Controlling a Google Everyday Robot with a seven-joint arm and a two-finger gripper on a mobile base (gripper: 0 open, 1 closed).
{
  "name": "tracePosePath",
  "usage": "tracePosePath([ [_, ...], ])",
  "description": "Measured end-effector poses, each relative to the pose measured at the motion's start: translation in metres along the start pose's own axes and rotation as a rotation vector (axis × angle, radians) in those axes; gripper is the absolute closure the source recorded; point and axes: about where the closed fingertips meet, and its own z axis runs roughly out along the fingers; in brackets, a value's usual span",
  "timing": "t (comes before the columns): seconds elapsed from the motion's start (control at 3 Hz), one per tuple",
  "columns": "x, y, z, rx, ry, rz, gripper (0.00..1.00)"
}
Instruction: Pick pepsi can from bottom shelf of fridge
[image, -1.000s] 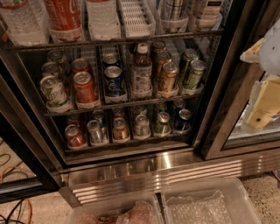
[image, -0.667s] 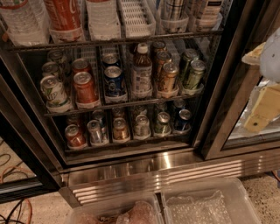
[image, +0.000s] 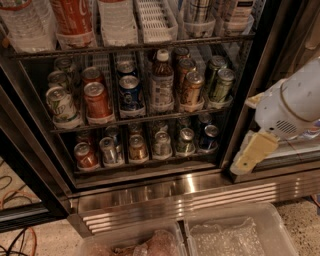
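Note:
The pepsi can (image: 208, 138) is a small dark navy can with a silver top. It stands at the right end of the bottom shelf (image: 145, 164) of the open fridge (image: 240, 125), in a row of several small cans. My gripper (image: 248, 161) hangs at the right, outside the fridge, in front of the black door frame. It is to the right of the pepsi can and slightly lower, not touching it. Its white wrist (image: 292, 102) is above it.
The middle shelf holds a brighter blue can (image: 131, 94), a red can (image: 97, 101), a white-capped bottle (image: 161, 82) and green cans (image: 220, 85). A ribbed steel base (image: 190, 195) runs below. Two clear plastic bins (image: 235, 232) sit on the floor in front.
My gripper and wrist have moved left and down from the right edge, closer to the fridge opening. The cans have not moved.

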Motion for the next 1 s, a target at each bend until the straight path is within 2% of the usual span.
tracePosePath([
  [0.33, 0.000, 0.003, 0.048, -0.038, -0.048, 0.043, 0.00],
  [0.67, 0.003, 0.009, 0.084, -0.063, -0.089, 0.082, 0.00],
  [1.0, 0.009, 0.012, 0.106, -0.078, -0.117, 0.108, 0.00],
])
